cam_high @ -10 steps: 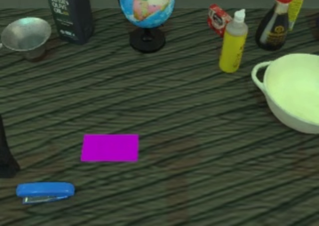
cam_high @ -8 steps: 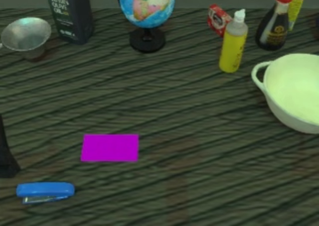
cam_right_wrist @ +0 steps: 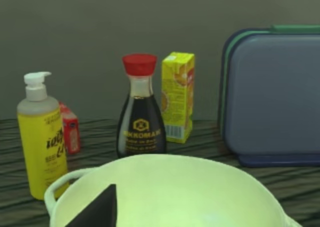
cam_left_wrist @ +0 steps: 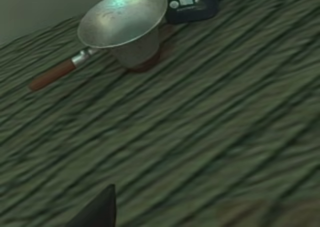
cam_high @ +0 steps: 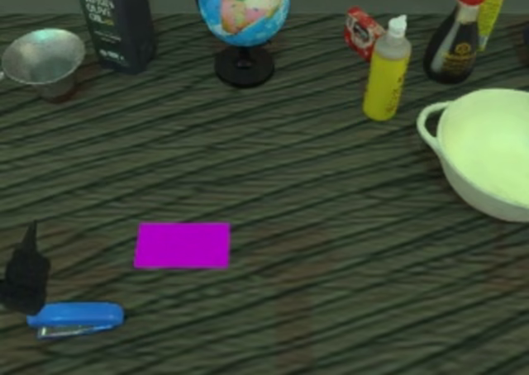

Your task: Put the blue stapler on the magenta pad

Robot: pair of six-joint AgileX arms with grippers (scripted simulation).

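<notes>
The blue stapler [cam_high: 75,316] lies flat near the table's front left corner, its silvery base showing along its near side. The magenta pad [cam_high: 182,245] lies flat to its right and a little farther back, bare. My left gripper [cam_high: 26,274] hangs dark just behind the stapler's left end, apart from it and open, with nothing between its fingers. In the left wrist view only one dark fingertip [cam_left_wrist: 102,211] shows over bare table; stapler and pad are out of that view. My right gripper is out of the top view; one fingertip [cam_right_wrist: 102,211] shows above the white bowl [cam_right_wrist: 190,192].
Along the back stand a metal funnel-like pan [cam_high: 43,59], a dark bottle [cam_high: 116,20], a globe [cam_high: 244,24], a red box [cam_high: 364,32], a yellow pump bottle [cam_high: 387,69] and a soy sauce bottle [cam_high: 455,40]. The white bowl [cam_high: 488,148] sits at the right.
My left gripper has come in from the left edge and down, now standing just behind the stapler's left end. Stapler and pad have not moved.
</notes>
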